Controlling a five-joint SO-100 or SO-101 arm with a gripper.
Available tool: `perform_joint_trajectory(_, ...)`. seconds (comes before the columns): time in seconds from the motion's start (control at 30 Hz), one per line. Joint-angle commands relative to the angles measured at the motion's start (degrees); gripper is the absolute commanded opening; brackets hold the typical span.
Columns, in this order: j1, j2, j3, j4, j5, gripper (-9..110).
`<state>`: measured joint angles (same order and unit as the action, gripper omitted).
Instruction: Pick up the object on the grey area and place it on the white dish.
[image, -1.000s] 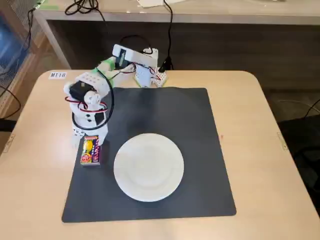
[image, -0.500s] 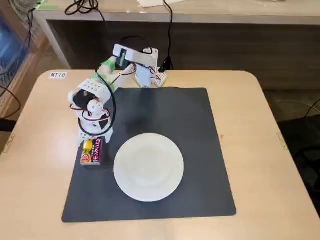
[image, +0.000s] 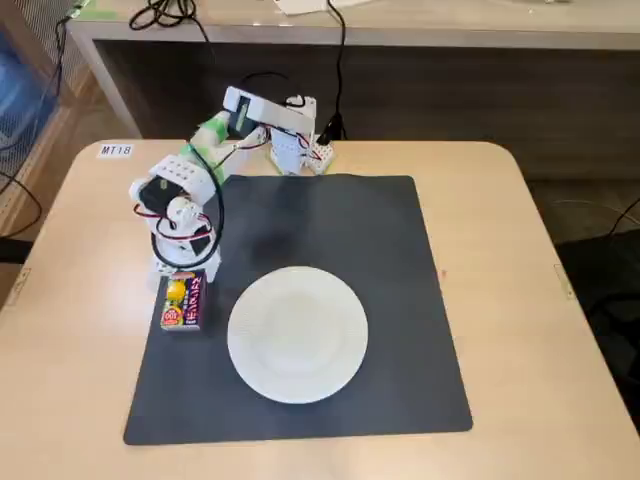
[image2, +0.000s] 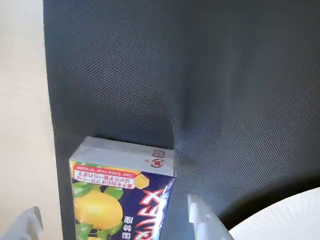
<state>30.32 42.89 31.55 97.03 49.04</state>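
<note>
The object, a small red and purple box with a yellow picture (image: 183, 303), lies flat near the left edge of the grey mat (image: 330, 230). My gripper (image: 183, 272) hangs just above its far end. In the wrist view the box (image2: 120, 185) sits between my two white fingertips (image2: 202, 220), with gaps on both sides. The gripper (image2: 114, 222) is open and straddles the box. The white plate (image: 298, 333) rests on the mat right of the box. Its rim shows in the wrist view (image2: 280, 220) at the lower right. The mat (image2: 200, 75) fills most of that view.
The arm's base (image: 295, 150) stands at the mat's back edge with cables running off behind it. A small label (image: 115, 150) is stuck at the beige tabletop's back left. A desk stands behind the table.
</note>
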Motion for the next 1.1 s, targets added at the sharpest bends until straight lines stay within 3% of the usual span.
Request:
perform_joint_trajectory(0.0,0.6,1.3,0.3,0.4,0.0,36)
perform_joint_trajectory(0.4,0.8,-1.4,0.9,0.4,-0.5,33)
perform_joint_trajectory(0.63,1.2,-2.0,0.9,0.4,-0.1,21)
perform_joint_trajectory(1.07,0.7,1.6,0.3,0.4,-0.4,20)
